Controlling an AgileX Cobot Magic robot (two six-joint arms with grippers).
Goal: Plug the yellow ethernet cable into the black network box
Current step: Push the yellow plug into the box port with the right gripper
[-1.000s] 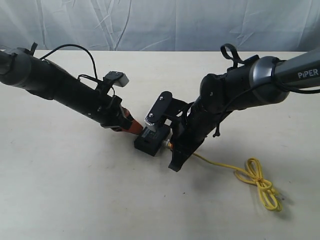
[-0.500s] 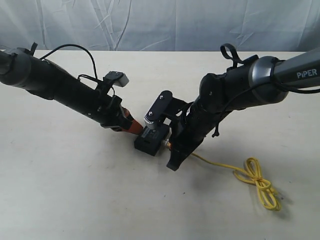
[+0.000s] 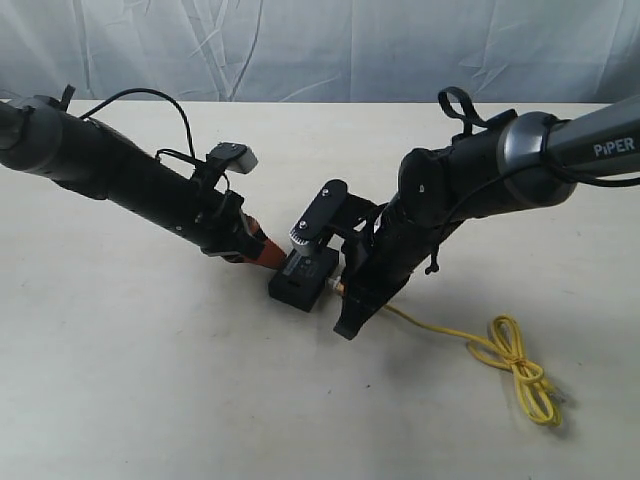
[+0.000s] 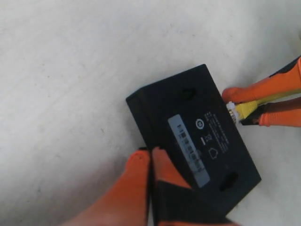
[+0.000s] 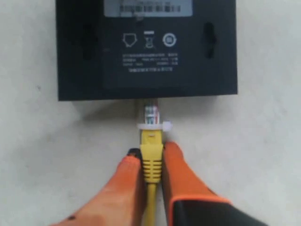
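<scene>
Your right gripper [image 5: 151, 156] fingers clamped on yellow ethernet cable [image 5: 151, 172]; clear plug [image 5: 150, 115] beyond fingertips meets black network box [image 5: 146, 47]. Left gripper [image 4: 150, 157] fingers together at box edge.

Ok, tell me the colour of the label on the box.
The label is pale grey with dark barcode print; clearest in the left wrist view.

right gripper [image 5: 151, 176] pinching yellow ethernet cable [image 5: 151, 162] boot | clear plug tip right at black network box [image 5: 146, 47] edge

My left pincer [image 4: 150, 159] has fingers pressed together; my right pincer [image 5: 152, 155] pinches the yellow ethernet cable [image 5: 151, 140] between its fingertips.
</scene>
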